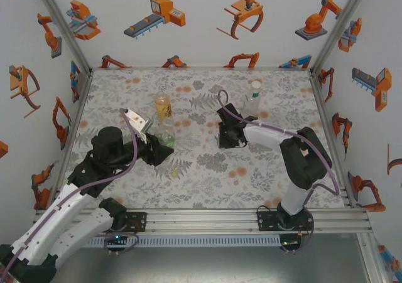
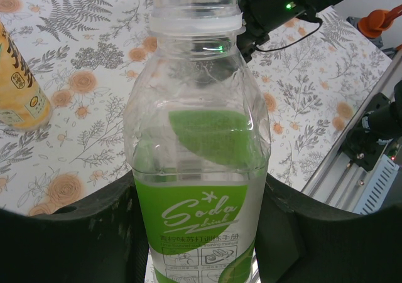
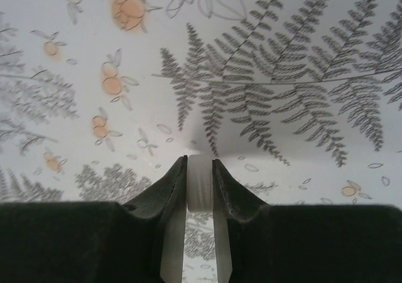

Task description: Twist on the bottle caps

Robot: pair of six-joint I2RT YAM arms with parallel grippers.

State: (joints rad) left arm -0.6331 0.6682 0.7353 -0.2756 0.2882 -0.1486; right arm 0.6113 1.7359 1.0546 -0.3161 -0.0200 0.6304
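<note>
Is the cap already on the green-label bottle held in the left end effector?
No, the green-label bottle in the left end effector shows bare neck threads, uncovered by any cap.

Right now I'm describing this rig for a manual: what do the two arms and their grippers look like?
The left arm and right arm both have white links, bulky black joints and a purple cable looping alongside. The left gripper and right gripper are matte black and two-fingered.

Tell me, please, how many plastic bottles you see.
3: the amber yellow-labelled bottle at centre-back, the clear green-labelled bottle in the left gripper, the slim clear bottle back right; none seems hidden.
</note>
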